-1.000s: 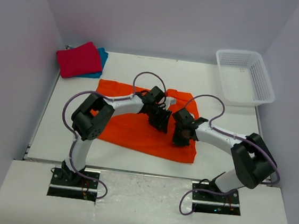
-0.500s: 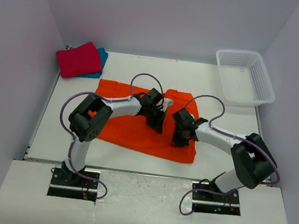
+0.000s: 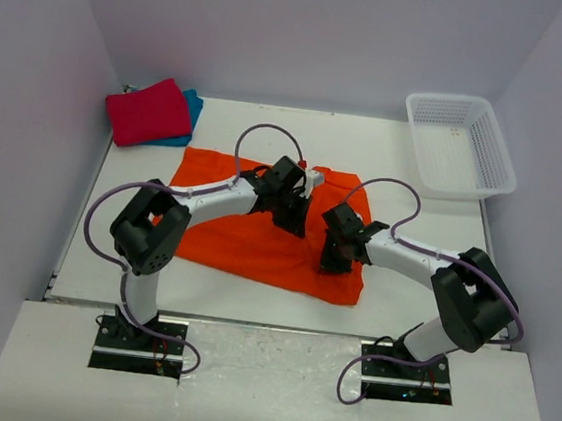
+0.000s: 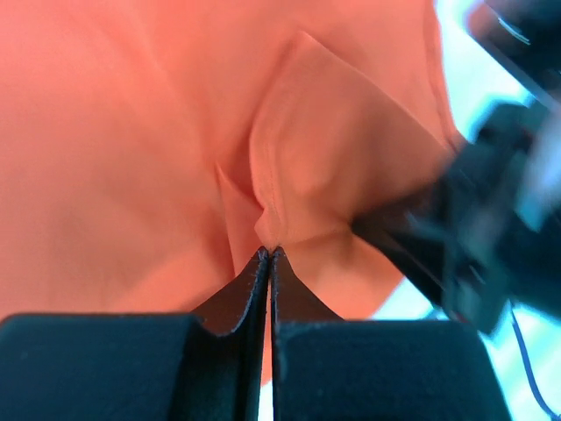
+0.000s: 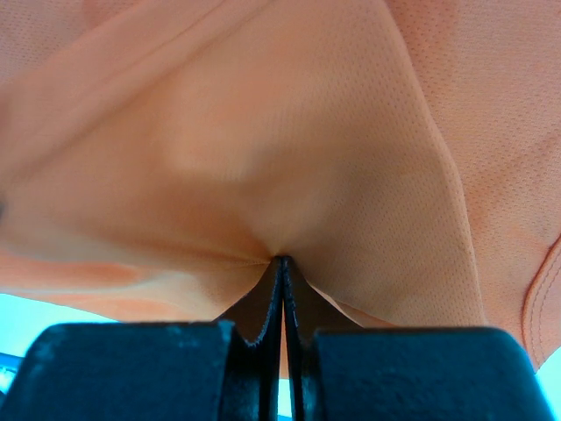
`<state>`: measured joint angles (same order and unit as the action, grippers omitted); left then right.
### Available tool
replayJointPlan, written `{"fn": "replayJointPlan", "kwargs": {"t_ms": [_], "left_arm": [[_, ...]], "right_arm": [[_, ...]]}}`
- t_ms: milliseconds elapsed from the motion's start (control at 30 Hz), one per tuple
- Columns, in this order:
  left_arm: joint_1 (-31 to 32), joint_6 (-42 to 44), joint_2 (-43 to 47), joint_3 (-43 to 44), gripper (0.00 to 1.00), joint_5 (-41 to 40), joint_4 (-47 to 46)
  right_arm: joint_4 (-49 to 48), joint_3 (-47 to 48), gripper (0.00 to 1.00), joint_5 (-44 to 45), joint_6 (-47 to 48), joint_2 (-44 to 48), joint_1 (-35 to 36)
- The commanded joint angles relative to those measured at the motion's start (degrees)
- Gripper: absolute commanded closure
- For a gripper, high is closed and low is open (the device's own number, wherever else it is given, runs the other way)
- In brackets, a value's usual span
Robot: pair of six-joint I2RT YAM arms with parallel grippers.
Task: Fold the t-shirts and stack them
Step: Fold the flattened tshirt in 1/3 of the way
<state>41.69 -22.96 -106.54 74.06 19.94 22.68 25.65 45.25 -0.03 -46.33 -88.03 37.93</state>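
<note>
**A:** Where is the orange shirt [image 3: 247, 242], and which claw has it?

**B:** It lies spread in the middle of the table [image 3: 408, 244], with its long axis running left to right and slanting a little toward the near right corner. Both claws have it, and both are over its right half. The left claw [image 3: 297, 222] is at the farther spot and the right claw [image 3: 332, 261] is just to the right of it, closer to the near right edge.

**A:** Are they apart or together?

**B:** Together. In the left wrist view the fingers [image 4: 232, 303] meet on a raised ridge of orange cloth. In the right wrist view the fingers [image 5: 254, 307] are pinched on a gathered fold the same way.

**A:** So which way does the move go?

**B:** Most of the shirt lies to the left of both claws. I judge the pinched right side has to rise and travel left along that long axis. The two grips need to stay level so the fold comes out straight.

**A:** How are the arms placed?

**B:** The left arm has its elbow raised over the near left of the shirt. Its forearm reaches right across the cloth and its wrist tips down. The right arm has its elbow out at the near right, and its forearm reaches left.

**A:** And the others?

**B:** The red shirt [image 3: 149, 111] sits folded on the teal shirt [image 3: 193, 106] at the far left corner, well apart. The basket [image 3: 459, 139] is at the far right.
</note>
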Motion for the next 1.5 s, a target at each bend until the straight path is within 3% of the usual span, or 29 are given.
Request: {"fn": "replayJointPlan", "kwargs": {"t_ms": [0,367,733,900,1033,1100,1167,1200,1367,1467], "left_arm": [[-0.38,0.9,-5.67,4.94,0.98,-3.77,2.89],[-1.08,-6.57,-9.22,4.96,0.93,-21.94,12.22],[-1.61,-7.63,0.27,2.14,0.91,-26.71,12.04],[-1.44,-5.96,4.58,0.74,0.87,-23.2,9.41],[-1.09,-5.25,6.78,-0.23,0.85,-20.22,7.47],[-0.91,-5.25,7.75,-0.5,0.85,-17.49,6.95],[-0.47,-5.34,8.8,-1.46,0.85,-14.33,6.07],[0.22,-5.43,9.24,-2.25,0.86,-12.49,5.8],[1.29,-7.09,13.2,-8.48,0.98,-5.45,0.71],[1.72,-7.89,13.82,-11.12,1.0,-3.86,-1.05]], "right_arm": [[2.3,-0.26,1.0,0.65,-0.78,-1.09,0.39],[3.44,-0.25,1.0,1.26,-1.05,0.22,0.56],[4.67,0.44,1.0,3.99,0.88,5.58,0.91],[7.83,3.78,1.0,3.11,4.13,10.77,0.91],[11.52,8.44,0.87,6.17,5.02,12.01,0.91],[14.94,12.29,0.85,9.5,5.54,9.3,0.48],[16.89,14.5,0.9,11.01,5.72,7.01,0.13],[16.89,15.82,1.0,11.63,5.72,4.99,-0.22],[16.54,19.51,1.0,11.37,5.98,-2.05,-2.42],[15.13,20.31,1.0,9.97,6.25,-5.48,-3.13]]}}
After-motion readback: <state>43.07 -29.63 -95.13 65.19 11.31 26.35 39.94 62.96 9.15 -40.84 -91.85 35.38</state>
